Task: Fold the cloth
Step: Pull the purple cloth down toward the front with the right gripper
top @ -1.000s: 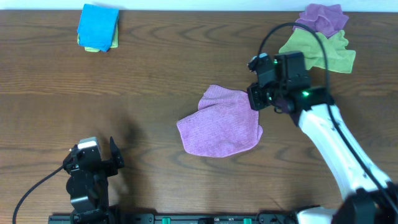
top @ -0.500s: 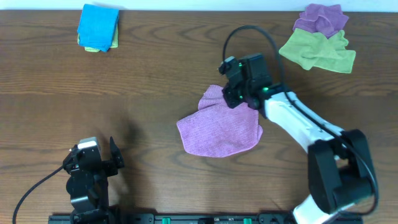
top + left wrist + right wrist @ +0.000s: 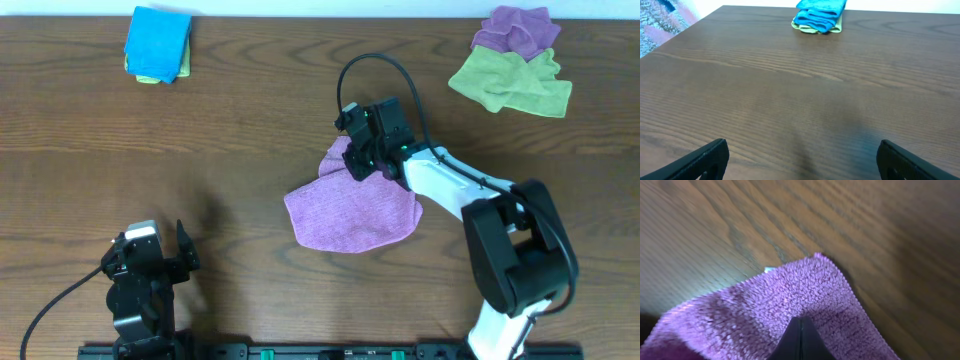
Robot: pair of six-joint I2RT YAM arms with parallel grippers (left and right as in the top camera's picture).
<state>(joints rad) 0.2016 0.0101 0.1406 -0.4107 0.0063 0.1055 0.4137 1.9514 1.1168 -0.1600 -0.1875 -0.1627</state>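
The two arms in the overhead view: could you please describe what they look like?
The right arm has white links, black joints, green lights near the wrist and a looping black cable. The left arm is black with a grey block on top and a trailing black cable.

The table [image 3: 250, 130] is dark brown wood with a fine, wavy grain of lighter streaks. The cloth [image 3: 352, 205] at the centre is plain lilac-purple, its nap fuzzy and unpatterned in the right wrist view. In the upper left a bright blue towel [image 3: 158, 40] lies over a yellow-green one [image 3: 150, 77]; in the upper right are a lime-green towel [image 3: 510, 80] and a purple towel [image 3: 518, 28]. The right arm [image 3: 450, 185] is white, the right gripper [image 3: 355, 162] black with small green lights. The left gripper [image 3: 800, 165] is black.
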